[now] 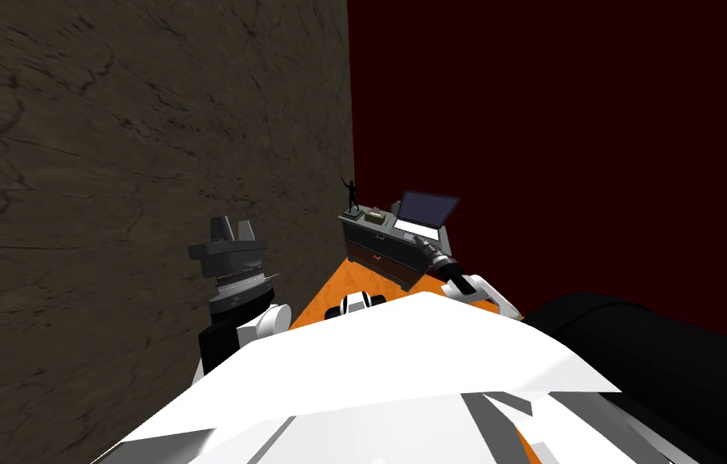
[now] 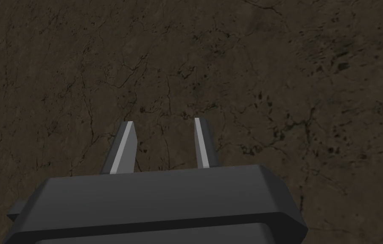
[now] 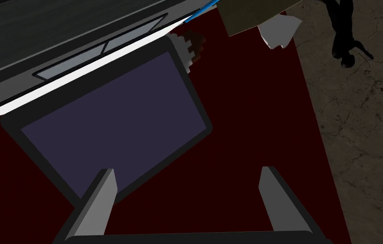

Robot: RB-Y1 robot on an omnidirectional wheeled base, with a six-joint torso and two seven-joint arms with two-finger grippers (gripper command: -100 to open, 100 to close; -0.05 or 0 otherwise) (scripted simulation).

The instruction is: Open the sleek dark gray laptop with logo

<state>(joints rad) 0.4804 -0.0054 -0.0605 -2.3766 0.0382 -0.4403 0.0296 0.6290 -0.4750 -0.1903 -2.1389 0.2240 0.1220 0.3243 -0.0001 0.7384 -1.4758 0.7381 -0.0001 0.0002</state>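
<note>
Layout. The worktop stands in the corner where the side wall meets the rear wall, ahead of the robot across the floor. On it, from the left: the figurine at the end next to the side wall, the box just beside it, then the laptop at the right end, lid upright behind its base. The right hand is before the laptop, at the worktop's front edge. The left hand is well apart, up beside the side wall.

grey cabinet | on top: laptop open, black figurine, small tan box
</note>
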